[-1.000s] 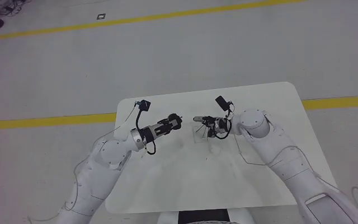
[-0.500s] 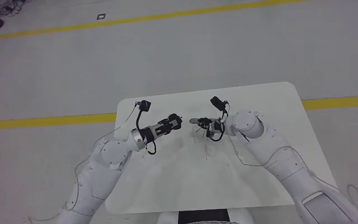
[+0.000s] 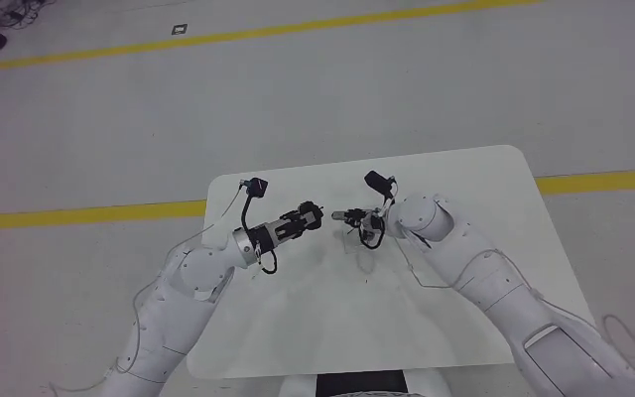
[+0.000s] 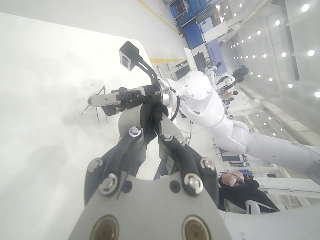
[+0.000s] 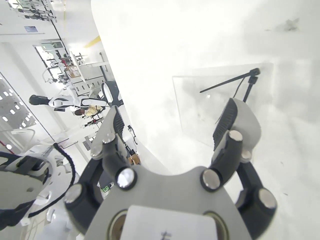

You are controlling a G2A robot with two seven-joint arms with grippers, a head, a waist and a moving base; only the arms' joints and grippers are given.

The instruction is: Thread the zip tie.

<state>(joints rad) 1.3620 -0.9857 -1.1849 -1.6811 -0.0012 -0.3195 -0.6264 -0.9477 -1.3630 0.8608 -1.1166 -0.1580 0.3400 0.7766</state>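
Observation:
My left gripper point(image 3: 316, 210) hovers over the middle of the white table point(image 3: 476, 298), shut on a black zip tie point(image 4: 151, 116). That gripper's curved cable shows in the right wrist view. My right gripper point(image 3: 340, 214) faces it a short gap away, open and empty, with its fingers point(image 5: 231, 116) wide apart. It also appears in the left wrist view point(image 4: 98, 104). Below it a clear plate point(image 5: 190, 106) lies on the table with two more black zip ties point(image 5: 230, 81) crossed near one corner.
The plate point(image 3: 355, 243) sits just on the robot's side of both grippers. The table's far edge point(image 3: 397, 159) is a little beyond them. Bare tabletop spreads to the right and toward the robot.
My right gripper has moved left, closing the gap to the left gripper. The left arm has stayed still.

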